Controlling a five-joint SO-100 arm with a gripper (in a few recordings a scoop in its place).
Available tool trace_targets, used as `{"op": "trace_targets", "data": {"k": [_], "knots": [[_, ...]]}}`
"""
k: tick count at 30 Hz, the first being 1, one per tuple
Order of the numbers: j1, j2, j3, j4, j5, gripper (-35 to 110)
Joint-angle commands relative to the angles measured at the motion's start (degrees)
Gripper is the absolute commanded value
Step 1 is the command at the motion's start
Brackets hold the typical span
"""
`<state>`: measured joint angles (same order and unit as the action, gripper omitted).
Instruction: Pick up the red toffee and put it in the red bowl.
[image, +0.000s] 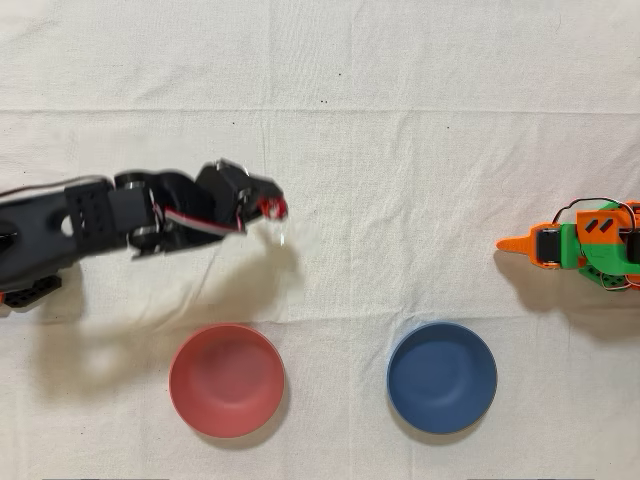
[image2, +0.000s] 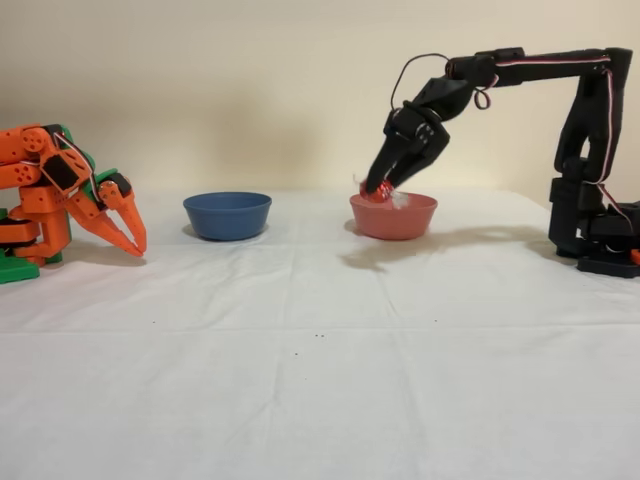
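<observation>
Black and jointed, the robot arm (image2: 590, 120) rises from its base at the right of the fixed view, runs level across the top, then bends down steeply at the wrist so the gripper (image2: 378, 188) points toward the table. Its two fingers are closed on the red toffee (image2: 380, 190), whose shiny foil and pale wrapper ends show at the tips. In the overhead view the arm reaches in from the left, and the gripper (image: 272, 208) with the red toffee (image: 271, 208) hangs over bare white cloth (image: 400, 150), apart from the red bowl (image: 227, 380) lower in that picture. From the side the toffee seems level with the red bowl (image2: 394, 216) rim, though depth is hard to judge there. A blue bowl (image: 442, 377) sits beside the red one. The orange arm (image2: 60, 190) stands idle.
</observation>
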<state>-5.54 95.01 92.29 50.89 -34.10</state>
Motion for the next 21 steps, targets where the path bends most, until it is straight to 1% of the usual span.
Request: {"op": "trace_targets", "data": {"k": [1, 9, 21], "knots": [[5.45, 7.21, -0.70, 1.67, -3.34, 3], [17.14, 7.82, 0.44, 0.44, -7.91, 3], [31.55, 9.23, 7.29, -5.01, -13.89, 3]]}}
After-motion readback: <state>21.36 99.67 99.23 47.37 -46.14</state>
